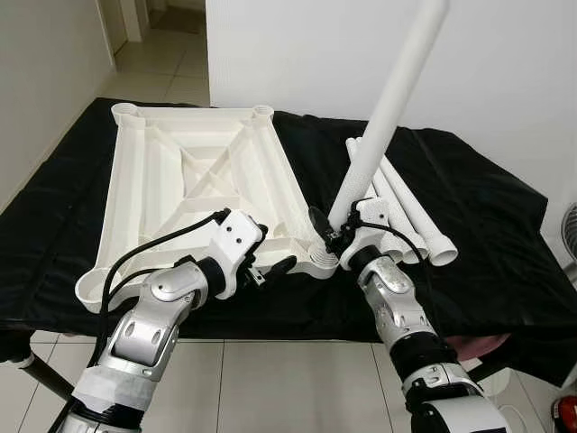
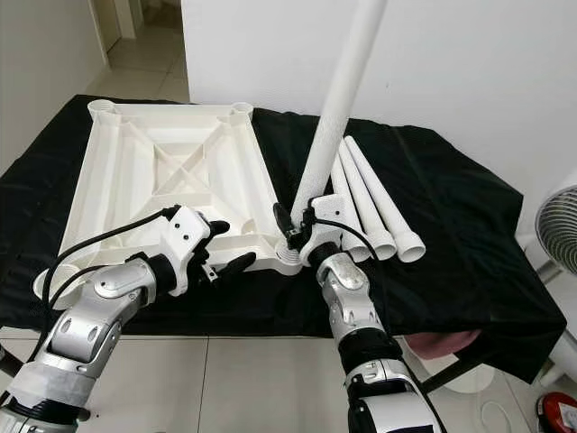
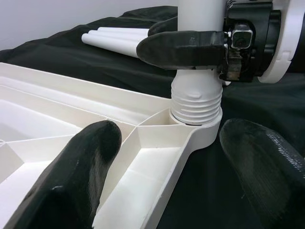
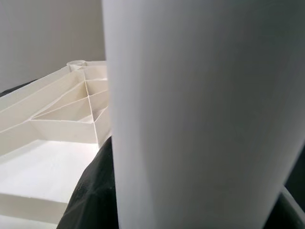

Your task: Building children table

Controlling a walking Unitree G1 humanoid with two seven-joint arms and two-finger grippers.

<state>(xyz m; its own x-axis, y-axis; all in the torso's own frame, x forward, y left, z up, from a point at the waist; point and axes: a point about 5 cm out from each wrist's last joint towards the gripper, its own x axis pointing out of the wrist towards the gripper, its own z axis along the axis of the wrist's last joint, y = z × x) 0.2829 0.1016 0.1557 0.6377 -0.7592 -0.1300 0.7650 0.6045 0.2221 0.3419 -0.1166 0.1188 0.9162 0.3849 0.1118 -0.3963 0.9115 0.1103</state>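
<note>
Lying upside down on a black cloth [image 1: 469,225], the white plastic tabletop [image 1: 194,194] shows its ribbed underside, with a round socket at each corner. A long white table leg [image 1: 388,117] stands in the near right corner socket [image 3: 202,131], leaning slightly to the right, its threaded end [image 3: 196,100] only partly sunk in (several ridges of thread sit above the socket rim in the left wrist view).

The right gripper [image 1: 335,230] is pinched on this leg just above the thread, 1 black finger [image 3: 183,47] wrapped across the front of the tube. In the right wrist view the leg is a broad white column close to the lens, with the ribbed tabletop behind it.

The left gripper [image 1: 270,268] sits at the tabletop's near edge, just left of the socket, its 2 black fingers [image 3: 76,176] spread apart: one lies over the ribbed underside, the other over the cloth beyond the socket.

3 more white legs [image 1: 410,203] lie side by side on the cloth to the right of the tabletop, near the standing leg. Pale floor tiles [image 1: 270,379] run below the cloth's edge, and a white wall [image 1: 505,63] rises behind.
</note>
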